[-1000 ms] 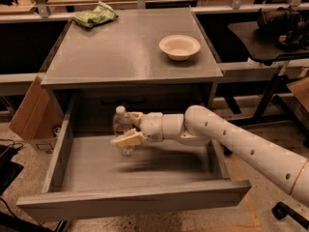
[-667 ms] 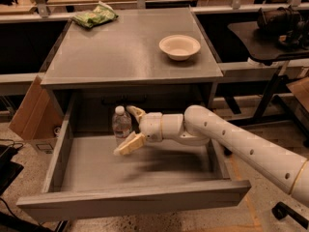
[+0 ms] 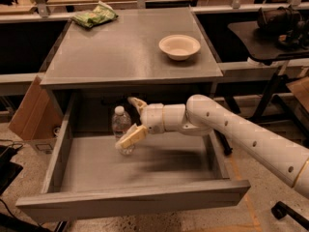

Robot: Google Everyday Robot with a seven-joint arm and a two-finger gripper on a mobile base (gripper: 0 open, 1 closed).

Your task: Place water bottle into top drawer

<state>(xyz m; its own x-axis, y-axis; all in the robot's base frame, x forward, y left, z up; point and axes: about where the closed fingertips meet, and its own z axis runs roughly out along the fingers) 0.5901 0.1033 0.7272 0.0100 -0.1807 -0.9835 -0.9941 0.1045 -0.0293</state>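
**A:** Where is the load at this step?

**B:** The small clear plastic water bottle with the white cap (image 3: 120, 124) stands upright on the floor of the wide grey wood-grain top drawer (image 3: 130, 202), which is open. It sits toward the back left, well apart from the front panel.

**A:** And the gripper?

**B:** The white two-finger gripper (image 3: 126, 123) is inside the drawer, reaching in from the right, level with the bottle. Its cream fingers (image 3: 133, 136) are spread. One lies across the front of the bottle's lower body, and the other stands behind, near the cap. From here I cannot tell whether either one touches the plastic, but they are not pinching it.

**A:** So what is the step in hand?

**B:** I judge it to be release and withdrawal. The bottle looks to be bearing its own weight.

**A:** What is the procedure for a clean exit?

**B:**
1. Hold the fingers wide.
2. Draw the arm back along its own axis, to the right, so that the front finger clears the bottle without sweeping across it. A light, tall bottle tips easily, and a sideways brush could topple it.
3. Mind the front edge of the grey cabinet surface (image 3: 130, 47) behind the gripper. Lift only once the wrist is clear of it.

The beige bowl (image 3: 179, 46) and the green snack bag (image 3: 95, 16) up there play no part.
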